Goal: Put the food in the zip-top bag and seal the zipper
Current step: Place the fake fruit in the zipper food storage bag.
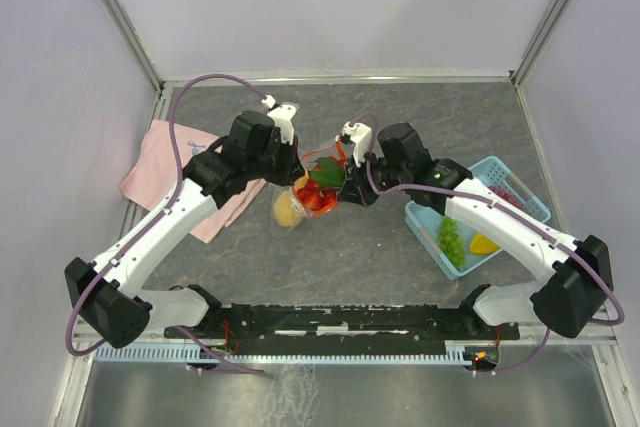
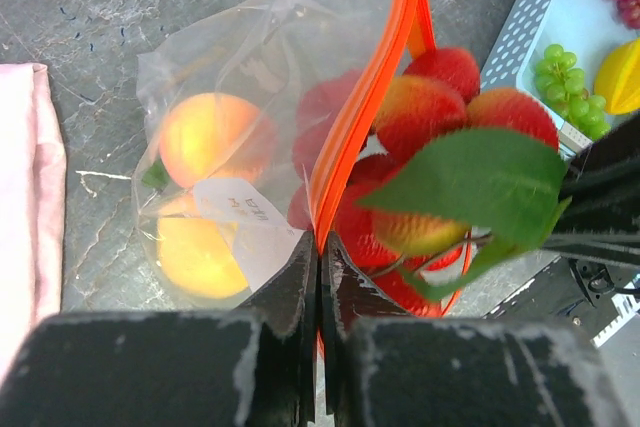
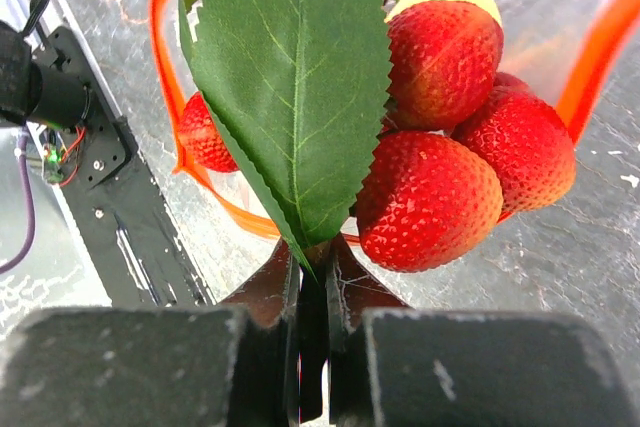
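Zip-top bag [image 1: 298,195], crinkly clear plastic, hangs above mid-desk between both claws. Left claw [image 2: 320,247]: pressed together, pinching the orange-red zipper strip [image 2: 360,107] at the mouth edge. Right claw [image 3: 312,259]: pressed together on the stem of a red berry bunch [image 3: 440,147] with a green serrated leaf [image 3: 290,87]. Bunch sits in the open mouth, strip looping around it; depth unclear. Two orange-yellow round fruits [image 2: 200,137] are inside the bag. Light-blue plastic basket [image 2: 575,22], right, holds green grapes [image 2: 570,77]. Pink cloth [image 1: 165,162] lies left on the grey desk [image 1: 380,247].

The grey marbled worktop [image 1: 350,257] carries a pink cloth [image 1: 165,162] by its left edge and a light-blue basket [image 1: 428,240] toward its right edge, and, near the middle, a zip-top bag [image 1: 298,203] is held up above it.
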Controlling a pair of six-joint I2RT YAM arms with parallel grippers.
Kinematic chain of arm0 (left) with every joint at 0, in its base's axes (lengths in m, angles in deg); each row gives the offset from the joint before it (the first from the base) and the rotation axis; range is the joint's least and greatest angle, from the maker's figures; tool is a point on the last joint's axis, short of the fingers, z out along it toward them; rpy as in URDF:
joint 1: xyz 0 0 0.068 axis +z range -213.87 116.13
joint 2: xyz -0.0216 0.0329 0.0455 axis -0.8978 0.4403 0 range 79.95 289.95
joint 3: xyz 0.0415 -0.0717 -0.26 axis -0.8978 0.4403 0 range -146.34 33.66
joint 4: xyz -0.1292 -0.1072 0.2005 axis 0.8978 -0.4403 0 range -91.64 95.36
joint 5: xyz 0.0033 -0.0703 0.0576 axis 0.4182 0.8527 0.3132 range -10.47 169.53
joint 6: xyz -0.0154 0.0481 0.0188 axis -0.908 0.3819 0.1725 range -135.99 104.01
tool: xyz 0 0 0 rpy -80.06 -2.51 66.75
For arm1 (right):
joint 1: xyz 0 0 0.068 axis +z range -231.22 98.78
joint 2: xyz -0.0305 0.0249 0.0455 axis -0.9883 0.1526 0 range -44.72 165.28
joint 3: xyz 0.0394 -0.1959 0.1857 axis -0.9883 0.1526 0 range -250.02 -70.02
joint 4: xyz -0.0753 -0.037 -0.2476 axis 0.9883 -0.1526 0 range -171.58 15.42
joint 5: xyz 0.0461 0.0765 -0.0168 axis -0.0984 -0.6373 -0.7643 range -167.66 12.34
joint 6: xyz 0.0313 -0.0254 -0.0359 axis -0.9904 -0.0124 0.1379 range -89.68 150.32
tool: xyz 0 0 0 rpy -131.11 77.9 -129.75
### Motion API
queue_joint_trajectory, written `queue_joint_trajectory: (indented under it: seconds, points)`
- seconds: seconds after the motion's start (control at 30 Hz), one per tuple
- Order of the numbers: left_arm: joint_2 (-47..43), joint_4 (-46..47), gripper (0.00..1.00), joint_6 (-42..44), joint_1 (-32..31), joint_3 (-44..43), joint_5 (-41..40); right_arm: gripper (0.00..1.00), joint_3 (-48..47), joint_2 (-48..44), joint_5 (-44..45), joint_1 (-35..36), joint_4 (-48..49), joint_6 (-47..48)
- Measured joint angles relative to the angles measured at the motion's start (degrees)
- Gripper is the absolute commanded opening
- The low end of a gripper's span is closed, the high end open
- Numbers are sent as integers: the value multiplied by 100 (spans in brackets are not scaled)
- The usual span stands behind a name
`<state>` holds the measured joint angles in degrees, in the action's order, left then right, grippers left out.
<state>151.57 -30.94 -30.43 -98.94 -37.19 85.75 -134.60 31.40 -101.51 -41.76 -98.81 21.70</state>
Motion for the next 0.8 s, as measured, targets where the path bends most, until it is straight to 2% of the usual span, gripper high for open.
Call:
queue_joint_trajectory:
  seconds: [0.2, 0.43, 0.67, 0.8]
  points:
    - [61, -2, 3, -4, 2, 0, 20, 2, -157, 92, 103, 393, -199, 289]
    - [105, -4, 3, -68, 2, 0, 42, 2, -391, 363, 450, 490, -450, 413]
    - [105, -2, 3, -66, 4, 0, 214, 2, -894, 844, 1399, 476, -872, 35]
    - [105, 0, 3, -66, 13, 0, 404, 2, -1121, 1051, 1639, 437, -927, -337]
